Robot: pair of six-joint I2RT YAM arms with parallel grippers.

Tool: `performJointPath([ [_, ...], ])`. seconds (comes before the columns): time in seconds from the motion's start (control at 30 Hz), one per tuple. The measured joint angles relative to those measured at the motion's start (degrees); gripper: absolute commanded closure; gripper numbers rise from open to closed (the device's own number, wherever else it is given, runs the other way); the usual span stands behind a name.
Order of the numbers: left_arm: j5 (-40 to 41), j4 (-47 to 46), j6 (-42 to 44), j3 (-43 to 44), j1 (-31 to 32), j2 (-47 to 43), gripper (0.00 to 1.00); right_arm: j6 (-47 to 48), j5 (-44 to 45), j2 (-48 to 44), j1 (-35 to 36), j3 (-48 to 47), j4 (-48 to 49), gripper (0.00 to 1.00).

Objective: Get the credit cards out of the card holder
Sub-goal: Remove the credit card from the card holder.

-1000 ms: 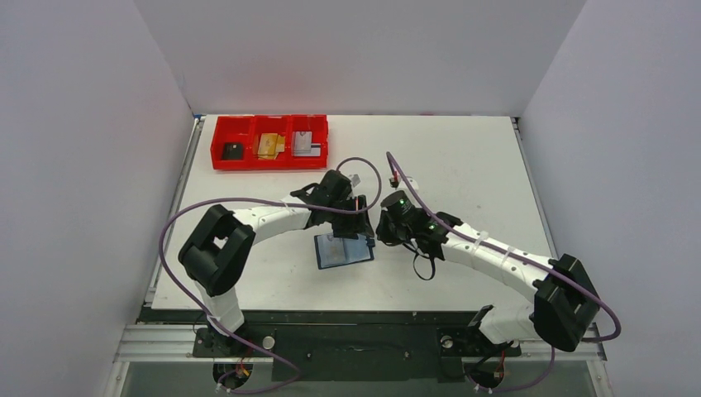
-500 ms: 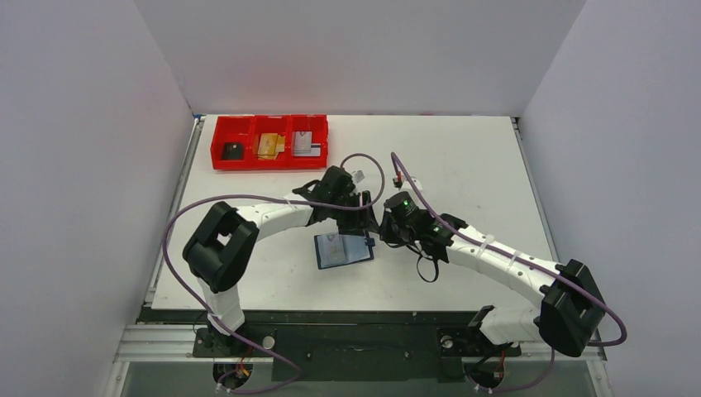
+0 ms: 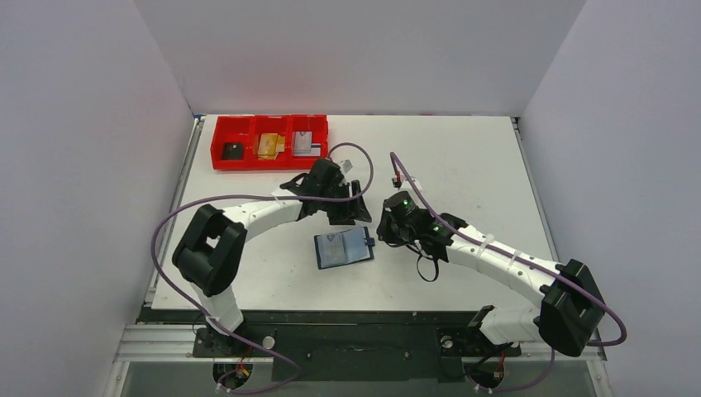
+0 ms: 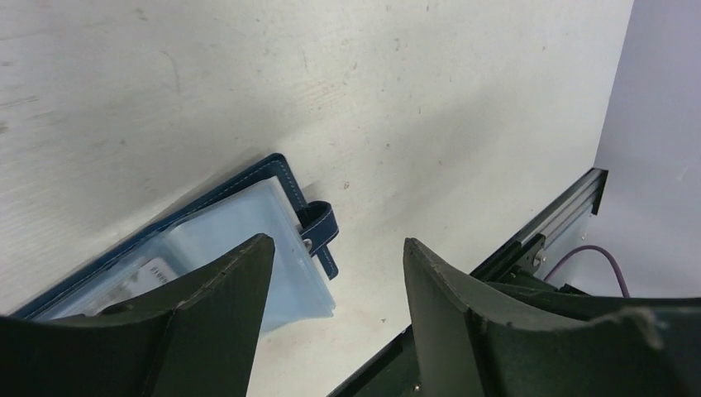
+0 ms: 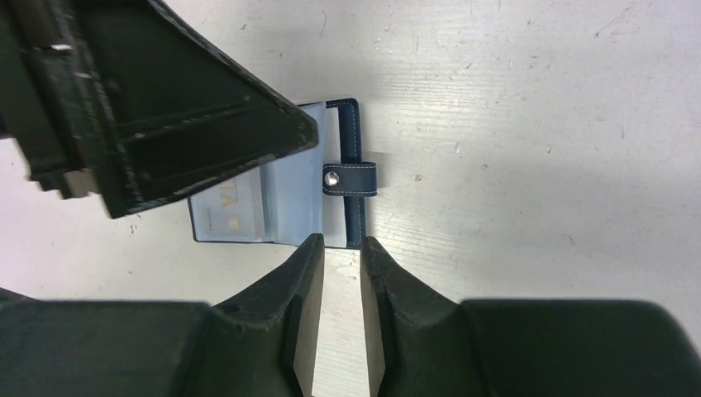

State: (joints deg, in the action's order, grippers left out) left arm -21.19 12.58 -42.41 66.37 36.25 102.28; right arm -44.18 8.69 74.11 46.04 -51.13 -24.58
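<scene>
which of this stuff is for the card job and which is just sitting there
For the job:
wallet
card inside
black card
gold card
silver card

Just sitting there:
red tray, under those three cards

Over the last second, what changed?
The left gripper, open and empty, drew back from over the card holder toward the red tray. The card holder stayed open on the table with a card inside; the right gripper hardly moved beside it.

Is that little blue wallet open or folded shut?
Open: the wallet lies spread flat, inner pockets up, a card showing inside, strap unfastened.
</scene>
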Motion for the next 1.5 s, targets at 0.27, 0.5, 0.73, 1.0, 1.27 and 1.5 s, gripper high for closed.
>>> performJointPath([
  [0.27,7.7,3.6,0.2,-4.0,-3.1,-10.7,0.48,0.6,-3.1,4.1,0.4,-4.7,-0.1,0.68],
  [0.5,10.4,6.1,0.0,-11.4,-6.1,-15.5,0.69,0.3,-10.7,11.7,1.3,-6.6,5.1,0.69],
  [0.73,10.8,7.4,-0.2,-16.9,-7.3,-16.3,0.94,-0.2,-17.3,21.4,1.3,-8.1,9.6,0.69],
  [1.0,10.7,6.5,-0.2,-17.3,-7.3,-15.3,0.98,-0.6,-19.2,25.6,1.2,-8.7,12.3,0.71],
  [1.27,11.0,6.1,-0.2,-17.4,-6.2,-11.9,1.00,-1.7,-20.4,27.5,0.3,-8.0,15.6,0.73],
  [1.5,11.2,5.2,-0.3,-17.4,-5.5,-10.4,1.00,-2.7,-21.4,28.0,-0.3,-5.3,18.5,0.77],
])
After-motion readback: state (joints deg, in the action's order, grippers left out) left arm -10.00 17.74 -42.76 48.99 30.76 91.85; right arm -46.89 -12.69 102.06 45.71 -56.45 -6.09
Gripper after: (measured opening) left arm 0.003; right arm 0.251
